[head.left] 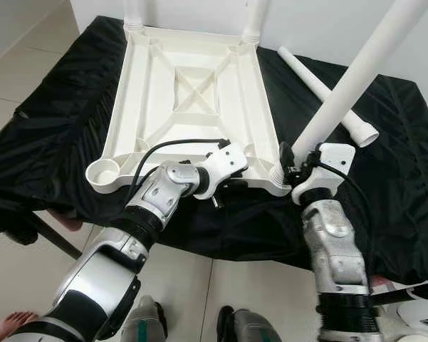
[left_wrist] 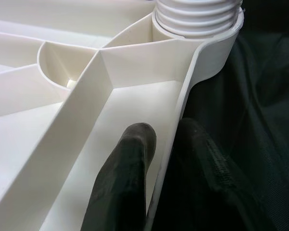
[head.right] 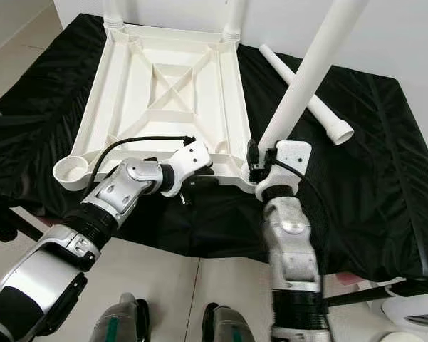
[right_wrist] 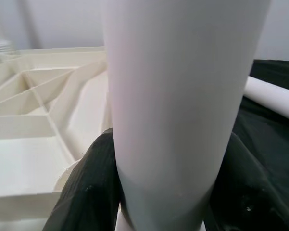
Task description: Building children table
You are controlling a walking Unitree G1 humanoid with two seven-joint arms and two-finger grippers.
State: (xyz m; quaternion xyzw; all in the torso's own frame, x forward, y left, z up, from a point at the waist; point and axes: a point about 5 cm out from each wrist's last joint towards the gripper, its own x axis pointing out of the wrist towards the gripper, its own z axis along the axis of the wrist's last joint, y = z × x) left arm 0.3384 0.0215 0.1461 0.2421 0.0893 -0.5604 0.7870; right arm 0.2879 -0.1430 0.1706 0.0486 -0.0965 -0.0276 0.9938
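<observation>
A white plastic tabletop (head.left: 192, 92) lies upside down on a black cloth, ribs facing up. Two white legs (head.left: 255, 18) stand in its far corners. A third leg (head.left: 356, 75) leans up from the near right corner socket (head.left: 279, 179), and my right gripper (head.left: 290, 165) is shut on its lower end; its fingers (right_wrist: 94, 187) wrap both sides of the tube. My left gripper (head.left: 231, 187) is shut on the tabletop's near rim (left_wrist: 175, 144), one finger (left_wrist: 130, 173) inside the rim and one outside. The near left socket (head.left: 103, 171) holds nothing. A fourth leg (head.left: 327, 96) lies loose on the cloth.
The black cloth (head.left: 399, 178) covers a low surface with its near edge by my arms. A white wall rises behind. Tiled floor (head.left: 221, 292) lies below, a person's bare foot (head.left: 3, 326) at the lower left. A white object (head.left: 420, 313) sits at the lower right.
</observation>
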